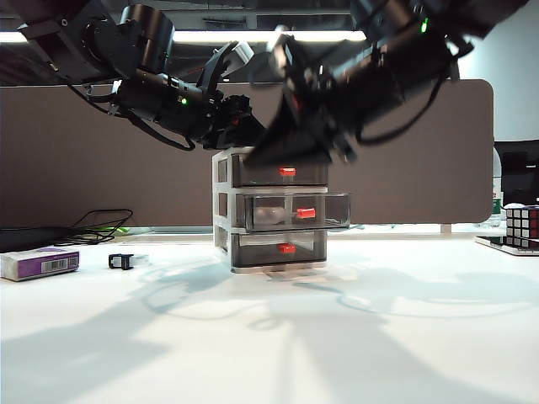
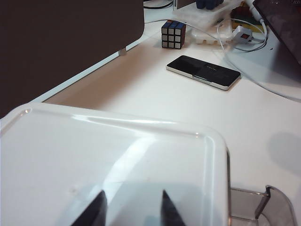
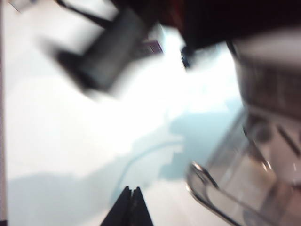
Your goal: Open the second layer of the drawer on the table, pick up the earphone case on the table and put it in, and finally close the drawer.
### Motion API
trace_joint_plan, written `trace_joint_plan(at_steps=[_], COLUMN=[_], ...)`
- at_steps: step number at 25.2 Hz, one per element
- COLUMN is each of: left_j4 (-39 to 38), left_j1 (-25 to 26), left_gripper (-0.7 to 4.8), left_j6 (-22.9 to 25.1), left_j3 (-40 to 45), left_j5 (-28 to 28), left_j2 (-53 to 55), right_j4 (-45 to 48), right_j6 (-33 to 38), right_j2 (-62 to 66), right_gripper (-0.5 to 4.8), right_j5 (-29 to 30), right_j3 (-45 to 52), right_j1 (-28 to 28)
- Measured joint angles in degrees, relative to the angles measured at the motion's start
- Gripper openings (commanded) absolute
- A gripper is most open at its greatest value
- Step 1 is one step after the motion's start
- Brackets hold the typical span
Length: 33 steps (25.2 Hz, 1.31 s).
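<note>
The small three-tier drawer unit [image 1: 274, 210], white-framed with smoky translucent grey drawers and orange-red handles, stands near the middle of the plain white bench [image 1: 269, 337]. Its middle drawer, the second layer [image 1: 299, 212], is pulled out toward the camera, and a pale rounded shape seen through its wall is judged to be the glossy white earphone case [image 1: 269, 215], already inside. The step in hand is therefore judged to be closing that drawer. The left end effector [image 2: 131, 207] rests over the unit's white top, fingers part-way apart and gripping its edge; it appears to steady the frame. The right end effector [image 3: 130, 207] hangs above and in front of the unit, blurred in the exterior view, its fingertips pressed together and empty. To close well, the right arm should meet the drawer front squarely at or near the orange-red handle [image 1: 306, 213] and push straight along the runners while the left arm holds the light unit down, or the whole unit may slide back. Other items: a purple-and-white rectangular box [image 1: 40, 263] and a small black-and-clear item [image 1: 120, 261] lie well apart on the left; a colour puzzle cube [image 1: 522, 223] sits at the right edge; a flat black device [image 2: 203, 72] lies beside it. None stands in the push path.
</note>
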<state>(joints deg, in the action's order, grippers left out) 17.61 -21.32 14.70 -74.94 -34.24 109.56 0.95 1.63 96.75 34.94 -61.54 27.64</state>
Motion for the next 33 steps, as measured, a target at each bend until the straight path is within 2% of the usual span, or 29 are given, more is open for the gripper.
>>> trace_joint_plan(at_steps=[6, 10, 17, 21, 24, 29, 33], left_j4=[0.22, 0.22, 0.35, 0.33, 0.37, 0.37, 0.22], left_j1=[0.00, 0.00, 0.02, 0.07, 0.07, 0.07, 0.07], left_gripper=[1.42, 1.42, 1.42, 1.42, 1.42, 1.42, 1.93], left_j6=[0.00, 0.00, 0.00, 0.02, 0.02, 0.00, 0.02], left_j3=[0.00, 0.00, 0.00, 0.00, 0.00, 0.00, 0.00], left_j5=[-0.26, -0.26, -0.90, -0.94, -0.94, -0.94, -0.94], left_j2=[0.07, 0.09, 0.15, 0.17, 0.22, 0.22, 0.24], right_j4=[-0.37, 2.62, 2.56, 1.81, 2.67, 3.50, 1.33], right_j6=[-0.13, -0.15, -1.29, -1.46, -2.78, -2.97, -3.02], right_j2=[6.14, 7.45, 12.28, 13.60, 13.68, 13.66, 13.38], right_gripper=[-0.06, -0.05, -0.05, -0.05, -0.05, -0.05, -0.06], right_j5=[-3.85, -6.45, -7.85, -8.22, -11.78, -12.37, -10.38], right_j3=[0.00, -0.55, -7.72, -8.85, -9.40, -9.88, -9.90], right_j1=[-0.31, -0.28, -0.66, -0.66, -0.74, -0.96, -0.98])
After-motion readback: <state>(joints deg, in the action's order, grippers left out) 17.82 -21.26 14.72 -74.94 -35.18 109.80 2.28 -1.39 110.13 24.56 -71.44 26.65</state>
